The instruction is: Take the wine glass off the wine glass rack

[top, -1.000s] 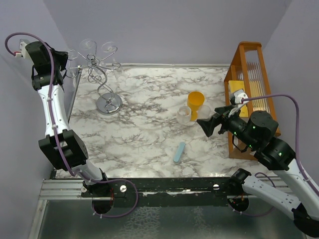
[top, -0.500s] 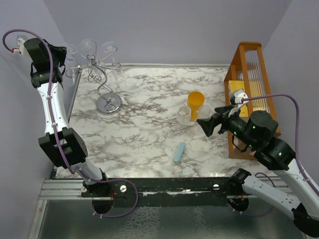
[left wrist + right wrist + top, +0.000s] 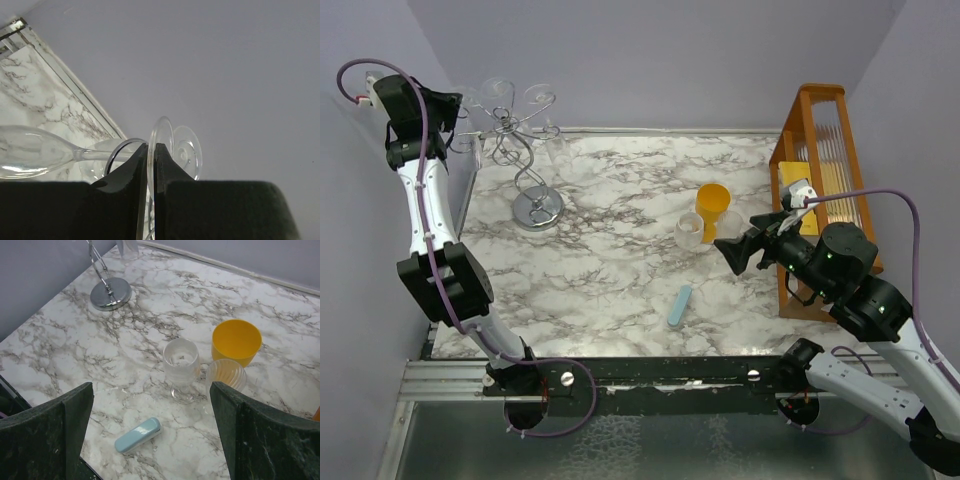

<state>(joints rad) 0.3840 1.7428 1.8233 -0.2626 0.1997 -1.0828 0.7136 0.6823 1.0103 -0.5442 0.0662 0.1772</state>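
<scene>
The silvery wire wine glass rack [image 3: 516, 143] stands at the far left on its round shiny base [image 3: 538, 208], with clear glasses hanging from its curled arms [image 3: 540, 97]. My left gripper [image 3: 453, 108] is raised at the rack's left side. In the left wrist view it [image 3: 151, 146] is shut on the round foot of a clear wine glass [image 3: 30, 150]. The glass's stem runs left through a wire loop [image 3: 120, 149] of the rack. My right gripper [image 3: 730, 250] is open and empty above the table's right middle, and it also shows in the right wrist view [image 3: 151, 390].
A yellow cup [image 3: 712, 203], a clear goblet [image 3: 689, 230] and a ribbed clear glass [image 3: 226, 374] stand together at mid-right. A light blue case [image 3: 680, 305] lies nearer the front. A tall orange wooden slatted rack [image 3: 815, 150] stands at the right edge.
My left gripper has moved a little toward the back, still at the glass's foot. The right arm has not moved.
</scene>
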